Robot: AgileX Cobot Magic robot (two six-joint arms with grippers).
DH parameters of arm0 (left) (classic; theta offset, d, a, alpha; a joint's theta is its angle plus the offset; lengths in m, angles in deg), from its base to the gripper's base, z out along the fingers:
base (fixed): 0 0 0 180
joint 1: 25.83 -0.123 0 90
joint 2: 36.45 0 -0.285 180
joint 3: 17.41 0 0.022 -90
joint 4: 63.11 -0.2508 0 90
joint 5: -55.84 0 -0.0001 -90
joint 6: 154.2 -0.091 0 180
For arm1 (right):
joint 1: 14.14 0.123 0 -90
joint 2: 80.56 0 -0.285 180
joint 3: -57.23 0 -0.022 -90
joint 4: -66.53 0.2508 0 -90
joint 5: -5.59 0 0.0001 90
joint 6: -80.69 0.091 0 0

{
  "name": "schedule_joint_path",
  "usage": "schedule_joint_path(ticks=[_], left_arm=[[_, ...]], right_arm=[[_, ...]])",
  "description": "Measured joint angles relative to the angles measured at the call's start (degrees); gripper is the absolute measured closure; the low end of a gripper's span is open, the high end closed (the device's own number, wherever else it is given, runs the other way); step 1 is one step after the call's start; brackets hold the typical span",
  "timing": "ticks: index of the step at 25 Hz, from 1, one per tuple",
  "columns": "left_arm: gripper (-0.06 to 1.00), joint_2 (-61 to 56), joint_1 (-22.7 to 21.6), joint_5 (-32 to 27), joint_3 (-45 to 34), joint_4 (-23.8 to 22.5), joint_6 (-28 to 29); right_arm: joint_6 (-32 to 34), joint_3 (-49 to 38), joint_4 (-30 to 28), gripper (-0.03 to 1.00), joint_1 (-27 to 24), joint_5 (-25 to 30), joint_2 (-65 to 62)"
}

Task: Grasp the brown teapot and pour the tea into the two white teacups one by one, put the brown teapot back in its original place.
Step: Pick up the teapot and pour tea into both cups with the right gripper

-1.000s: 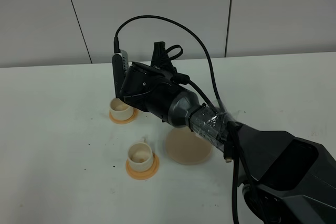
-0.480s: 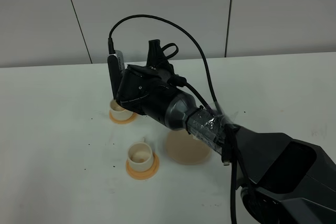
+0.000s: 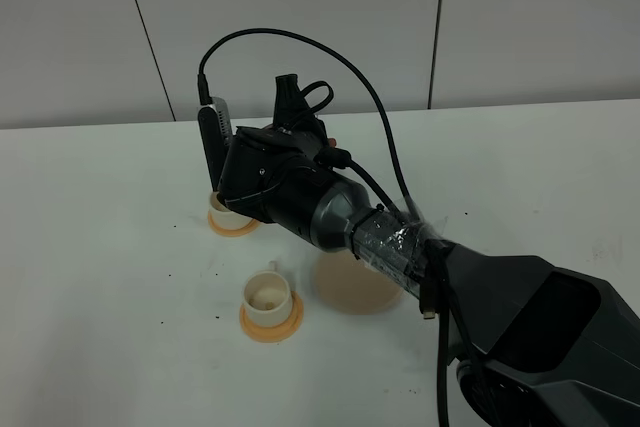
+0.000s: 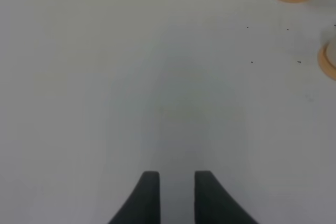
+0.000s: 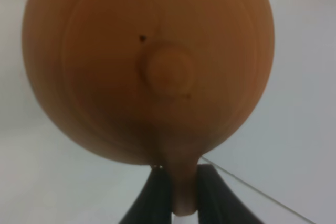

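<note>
No writing, label, brand, number or sign can be read on the brown teapot (image 5: pixel 147 51), the two white teacups (image 3: pixel 266 294) or the tabletop (image 3: pixel 100 247).

Right wrist: brown teapot (image 5: pixel 152 66) blurred up close; from high I lose it behind the right arm (image 3: pixel 300 197), far teacup (image 3: pixel 222 209) half covered, beige saucer (image 3: pixel 347 287) partly too

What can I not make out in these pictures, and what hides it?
Exterior high: the right arm hides the brown teapot and covers part of the far teacup and the beige saucer.
Right wrist: the teapot fills the blurred picture; spout and cups unseen.
Left wrist: both cups cut by edges.
Tea in the near teacup: too small to tell.
</note>
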Motion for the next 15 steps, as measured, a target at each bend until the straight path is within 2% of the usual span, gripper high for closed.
schedule_joint_path(ticks=[15], left_arm=[[0.71,0.0,0.0,0.0,0.0,0.0,0.0]], right_arm=[[-3.0,0.0,-2.6,0.87,0.3,-0.2,0.6]])
